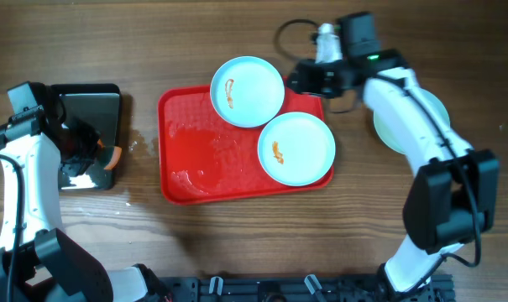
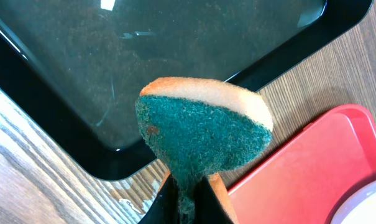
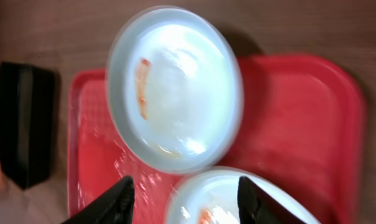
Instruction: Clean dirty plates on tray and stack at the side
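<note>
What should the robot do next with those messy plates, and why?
Probably ease the open right claw down onto the rim of the far plate. That plate has an orange smear, sticks out over the edge of the tray, and sits right by that claw. The left claw holds the sponge ready.

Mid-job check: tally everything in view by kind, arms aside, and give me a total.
Red tray: 1
Smeared plates on it: 2
Plate beside it, mostly hidden: 1
Black pan: 1
Sponge: 1
Total: 6
</note>
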Available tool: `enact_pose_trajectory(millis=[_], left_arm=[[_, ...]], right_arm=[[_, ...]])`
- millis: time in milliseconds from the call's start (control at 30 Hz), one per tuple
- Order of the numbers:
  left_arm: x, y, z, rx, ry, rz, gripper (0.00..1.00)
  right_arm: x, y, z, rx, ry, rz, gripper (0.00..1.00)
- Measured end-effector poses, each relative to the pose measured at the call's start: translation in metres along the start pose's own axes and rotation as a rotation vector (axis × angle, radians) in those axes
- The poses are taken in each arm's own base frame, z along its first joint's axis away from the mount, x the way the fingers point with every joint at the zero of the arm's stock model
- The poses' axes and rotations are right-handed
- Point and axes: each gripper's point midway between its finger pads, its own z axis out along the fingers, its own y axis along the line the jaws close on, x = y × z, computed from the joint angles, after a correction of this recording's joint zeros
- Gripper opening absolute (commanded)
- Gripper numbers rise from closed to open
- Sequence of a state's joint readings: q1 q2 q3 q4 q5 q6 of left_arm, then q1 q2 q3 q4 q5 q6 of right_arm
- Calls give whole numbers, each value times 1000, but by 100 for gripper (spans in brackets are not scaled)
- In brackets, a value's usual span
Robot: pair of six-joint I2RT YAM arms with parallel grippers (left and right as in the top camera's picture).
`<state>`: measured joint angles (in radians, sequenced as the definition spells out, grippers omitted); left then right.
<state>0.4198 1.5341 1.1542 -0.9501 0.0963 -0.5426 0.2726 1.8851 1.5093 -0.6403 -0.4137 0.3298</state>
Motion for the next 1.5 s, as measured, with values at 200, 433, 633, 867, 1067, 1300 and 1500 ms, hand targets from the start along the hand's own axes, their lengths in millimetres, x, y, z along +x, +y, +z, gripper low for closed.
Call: enact_pose_trajectory(millis=[200, 433, 633, 867, 1067, 1300, 1500], left_arm=[[0, 0, 0, 0, 0, 7, 4], [-1, -1, 0, 3, -5, 18, 4], [-1, -2, 0, 7, -4, 19, 4], [-1, -2, 0, 10, -2, 19, 4], [0, -2, 0, 8, 1, 19, 4], [0, -1, 0, 8, 1, 19, 4], [0, -2, 0, 8, 1, 19, 4]], right_arm=[[-10, 32, 20, 109, -127, -37, 49], [6, -14, 57, 236, -20, 96, 52], [-2, -24, 64, 274, -5, 112, 50], [-7, -35, 77, 309, -21, 87, 49], [6, -54, 102, 341, 22, 94, 41], [1, -52, 104, 331, 5, 93, 9], [4, -48, 106, 312, 16, 99, 6]])
